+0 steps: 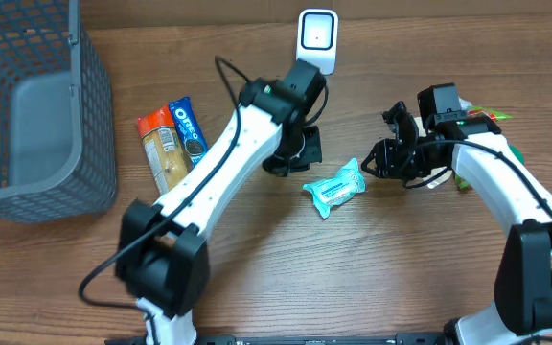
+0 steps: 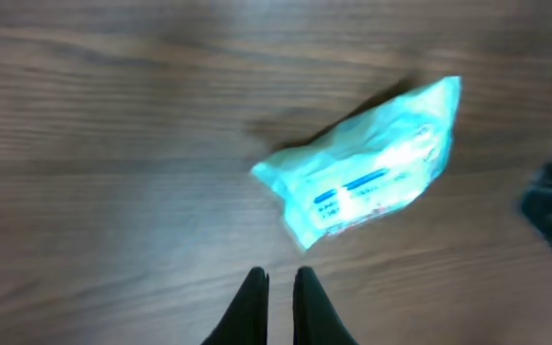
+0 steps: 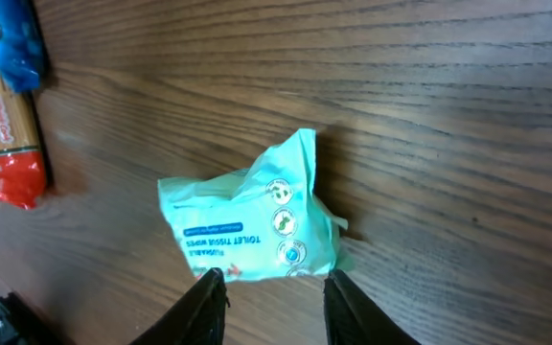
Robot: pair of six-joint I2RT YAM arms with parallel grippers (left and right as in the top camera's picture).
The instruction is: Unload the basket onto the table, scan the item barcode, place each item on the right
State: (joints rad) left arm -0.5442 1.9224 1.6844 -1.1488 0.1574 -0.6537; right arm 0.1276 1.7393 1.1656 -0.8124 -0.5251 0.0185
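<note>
Table (image 1: 372, 278): wood grain
Mesh basket (image 1: 94, 105): far left, grey floor showing
Wipes pack (image 1: 335, 188): teal, mid-table
Left gripper (image 2: 278, 287): fingers pressed together
Right gripper (image 3: 276, 279): spread, just off the pack

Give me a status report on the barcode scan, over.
Left pincer shut, empty. Right pincer open at the toilet wipes packet, which lies on the table. Left arm sits between packet and scanner.

Wipes pack (image 2: 364, 177) blurred in left wrist view (print readable in right).
</note>
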